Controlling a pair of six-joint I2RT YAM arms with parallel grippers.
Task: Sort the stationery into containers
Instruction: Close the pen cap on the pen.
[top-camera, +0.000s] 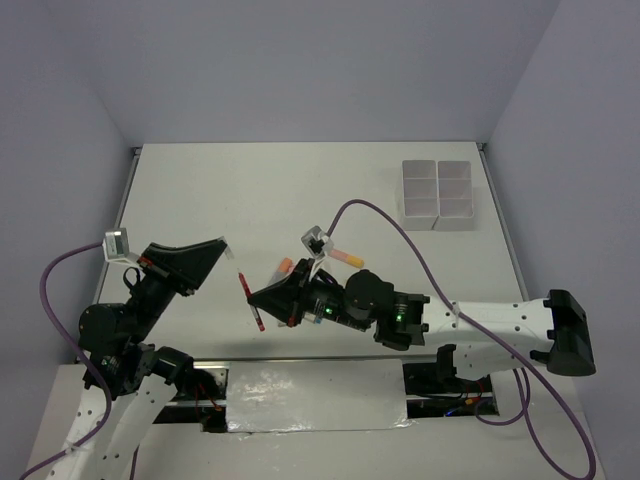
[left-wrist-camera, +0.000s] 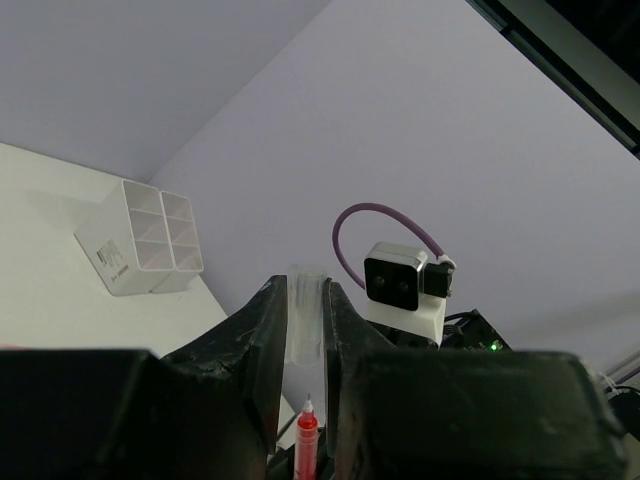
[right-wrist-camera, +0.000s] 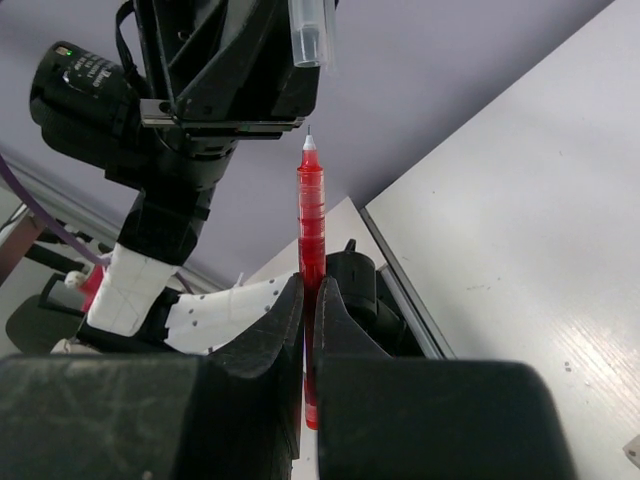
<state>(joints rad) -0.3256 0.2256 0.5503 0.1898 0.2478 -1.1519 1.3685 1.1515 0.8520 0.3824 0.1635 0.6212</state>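
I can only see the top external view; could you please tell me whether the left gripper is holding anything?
Observer: Yes, the left wrist view shows the left gripper pinching a clear pen cap.
Operator: Thank you. Is the red pen's tip bare?
Observer: It is. In the right wrist view the red pen, clamped in the right gripper, shows an uncovered white tip, with a gap to the cap.
Operator: Anything new about the containers?
Observer: The left wrist view shows a printed label on one outer wall of the containers.
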